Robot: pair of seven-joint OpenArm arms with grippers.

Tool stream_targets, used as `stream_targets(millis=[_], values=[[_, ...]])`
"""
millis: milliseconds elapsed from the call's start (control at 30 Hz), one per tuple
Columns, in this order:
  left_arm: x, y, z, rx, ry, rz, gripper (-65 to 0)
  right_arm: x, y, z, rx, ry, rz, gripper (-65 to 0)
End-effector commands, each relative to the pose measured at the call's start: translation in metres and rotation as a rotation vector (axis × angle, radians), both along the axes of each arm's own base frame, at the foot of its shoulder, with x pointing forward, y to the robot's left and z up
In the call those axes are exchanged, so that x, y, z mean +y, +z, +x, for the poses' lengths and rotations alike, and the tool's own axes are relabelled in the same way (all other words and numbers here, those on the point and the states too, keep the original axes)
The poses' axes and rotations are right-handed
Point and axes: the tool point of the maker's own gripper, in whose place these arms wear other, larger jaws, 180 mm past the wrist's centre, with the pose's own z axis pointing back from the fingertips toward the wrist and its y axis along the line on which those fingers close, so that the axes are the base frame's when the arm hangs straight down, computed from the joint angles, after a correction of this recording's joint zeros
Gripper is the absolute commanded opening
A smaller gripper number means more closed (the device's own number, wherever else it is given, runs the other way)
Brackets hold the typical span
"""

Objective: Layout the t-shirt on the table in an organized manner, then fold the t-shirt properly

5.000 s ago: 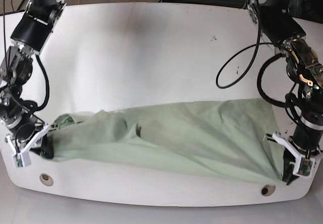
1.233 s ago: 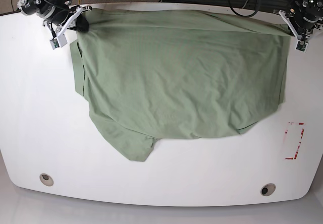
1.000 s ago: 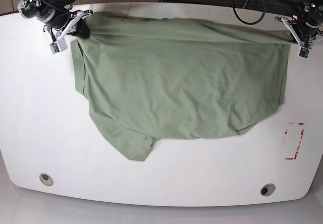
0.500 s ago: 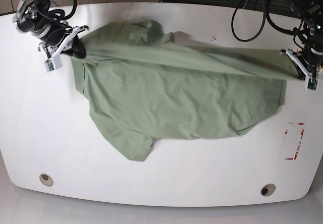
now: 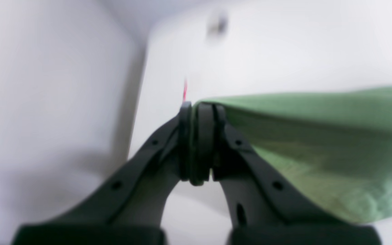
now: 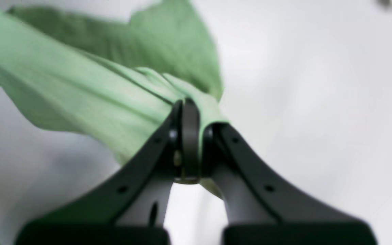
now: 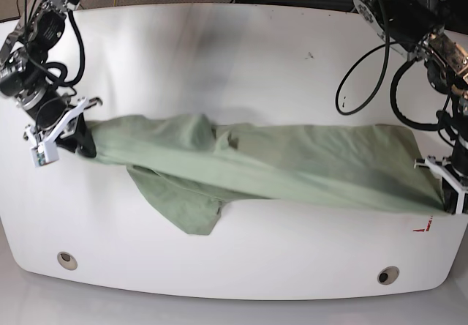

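The t-shirt (image 7: 278,167) is stretched in a long band across the middle of the table (image 7: 219,61), held at both ends. The right gripper (image 7: 69,136) sits near the table's left edge in the base view, its jaws pinched tight on one end of the cloth; the left gripper (image 7: 447,193) sits at the opposite edge, also clamped on cloth, just beside a red mark (image 7: 422,228). One loose flap (image 7: 186,211) of the shirt droops toward the near edge, well short of the 2 round holes (image 7: 66,259) (image 7: 387,274) along that rim. The whole far half of the table is bare white, and a bare strip runs along the near edge too. Black cables (image 7: 365,83) loop over the far right corner.

The right wrist view shows what the base view cannot: the right gripper's (image 6: 191,143) black fingers (image 6: 189,136) meet with bunched fabric (image 6: 114,88) squeezed between them, folds fanning away to the left. The left wrist view shows the left gripper (image 5: 199,139) likewise shut on a taut hem (image 5: 301,112), with the table's side edge (image 5: 141,85) just beside it. Both wrist views are blurred.
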Motion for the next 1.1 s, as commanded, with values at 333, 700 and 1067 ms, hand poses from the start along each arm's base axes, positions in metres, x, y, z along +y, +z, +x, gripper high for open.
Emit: stream_targets(millis=[333,700,1067], values=[[-0.036,0.122,0.042,-0.264,-0.07,0.123,-65.0,-0.035,0.083,0.082,-0.155,0.01,-0.06,-65.0],[-0.05,0.184,0.055,-0.384,-0.1,0.152,-65.0,-0.042,0.165,0.141,-0.267,0.045,-0.081,-65.0],[-0.048,0.251,0.048,-0.459,-0.045,0.209,-65.0,-0.036,0.254,0.174,-0.367,0.072,-0.107,-65.0]])
